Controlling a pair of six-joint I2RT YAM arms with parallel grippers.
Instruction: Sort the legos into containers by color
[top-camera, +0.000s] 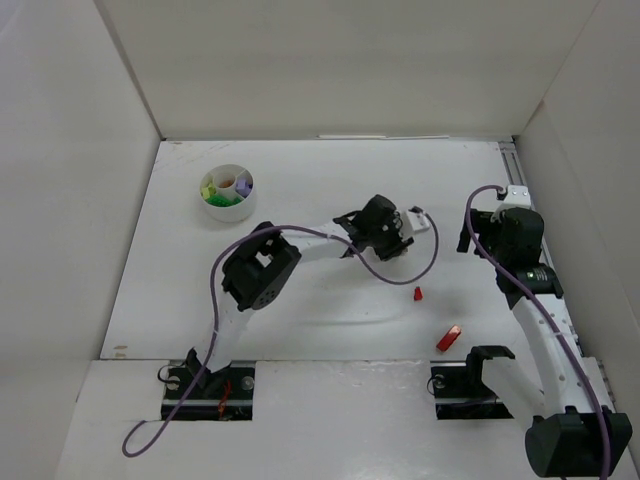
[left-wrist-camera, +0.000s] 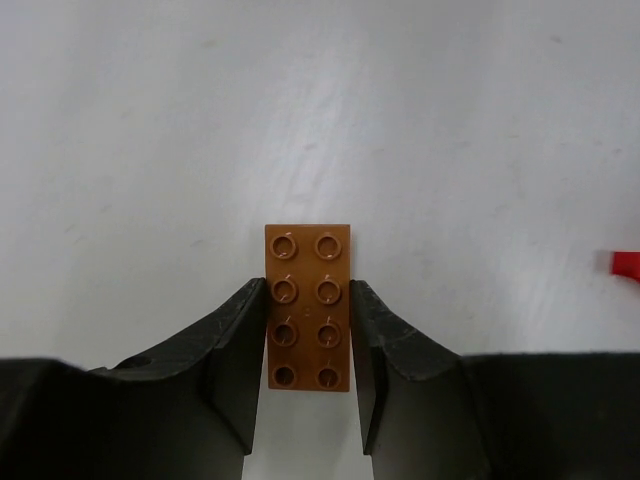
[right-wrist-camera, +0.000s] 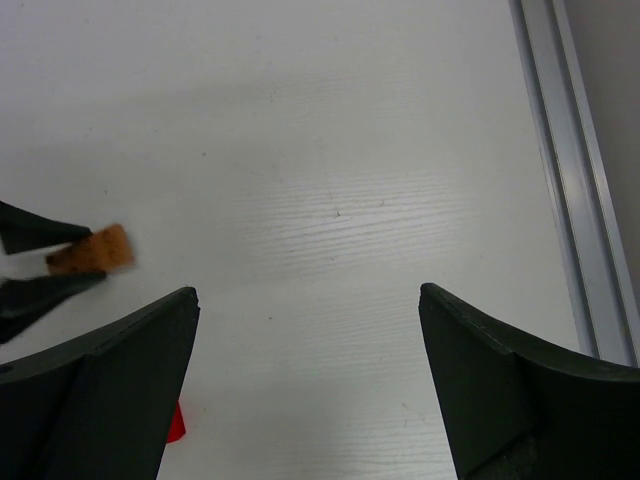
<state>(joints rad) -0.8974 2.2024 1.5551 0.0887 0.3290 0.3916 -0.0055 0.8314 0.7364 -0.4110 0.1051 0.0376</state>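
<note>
- Two arms are shown in the top external view. The left gripper (top-camera: 392, 240) is taken as the landmark and lies near the middle of the table (top-camera: 300, 320).
- The white dish (top-camera: 228, 212) stands well apart from the left gripper, toward the back wall and to the left. Green legos (top-camera: 218, 200), lime-yellow legos (top-camera: 207, 188) and pale purple legos (top-camera: 243, 187) are seen in separate compartments.
- A small red brick (top-camera: 417, 294) lies near the left gripper, on the side toward the arm bases. A larger red brick (top-camera: 449, 338) lies farther out the same way.
- The right gripper (top-camera: 490, 235) is seen to the right of the left gripper, apart from it. The state of neither pincer can be told from this view.
- In the left wrist view, the left gripper (left-wrist-camera: 307, 330) is clenched on an orange-brown brick (left-wrist-camera: 307, 306). The brick is held studs-up, pressed between the two fingers (left-wrist-camera: 235, 340), and its far half projects beyond the tips. A red piece (left-wrist-camera: 626, 263) is cut off by the right edge.
- In the right wrist view, the right gripper (right-wrist-camera: 308, 300) is spread wide and nothing is held between its fingers (right-wrist-camera: 150, 350).
- The left gripper (right-wrist-camera: 70, 258) enters at the left edge of this view, with the orange-brown brick (right-wrist-camera: 100, 247) in its tips. A red brick (right-wrist-camera: 176, 425) lies near it, partly hidden, and a metal rail (right-wrist-camera: 575, 180) runs far to its right.
</note>
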